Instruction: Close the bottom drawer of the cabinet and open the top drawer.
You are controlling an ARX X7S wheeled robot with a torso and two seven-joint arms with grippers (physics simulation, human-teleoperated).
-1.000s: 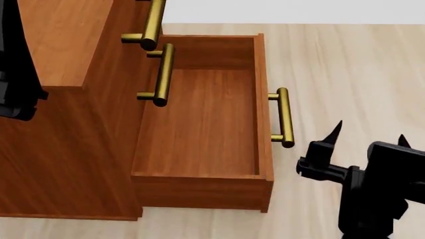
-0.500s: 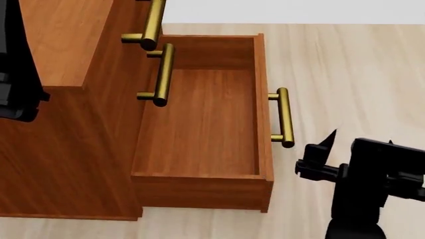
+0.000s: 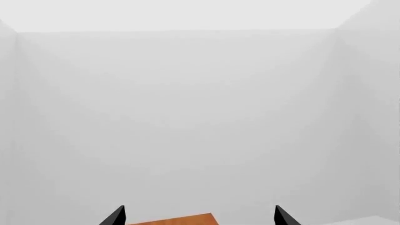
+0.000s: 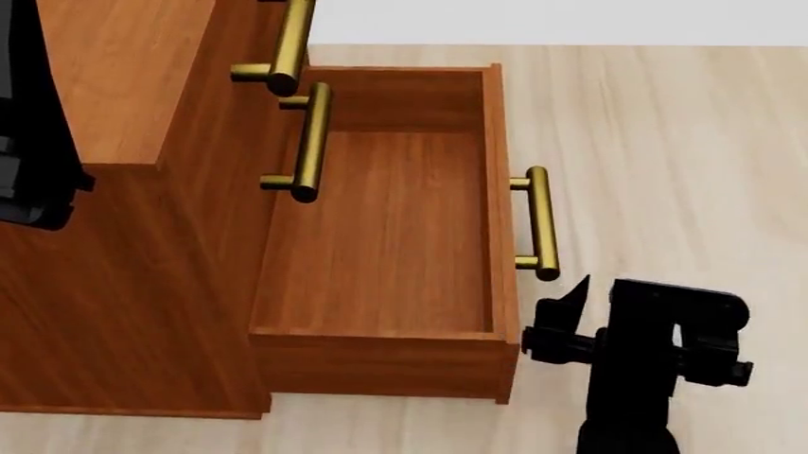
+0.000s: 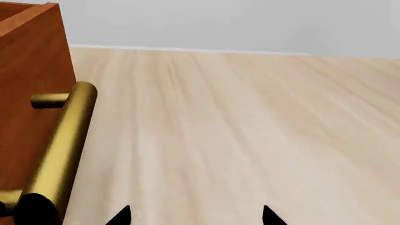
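The bottom drawer [image 4: 378, 236] stands fully pulled out of the cabinet [image 4: 114, 284]. The right pincer [image 4: 569, 317], spread and empty, sits just beside its handle [image 4: 539, 222]; it should press the drawer front squarely.

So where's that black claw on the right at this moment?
In the head view, the right gripper hangs low over the pale floor, just beside the open bottom drawer, below its brass handle and not touching it.

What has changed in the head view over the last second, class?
The right gripper has moved left and down in the head view, closer to the bottom drawer front below its handle, touching nothing. The drawer stays pulled out; the cabinet and left arm are unchanged.
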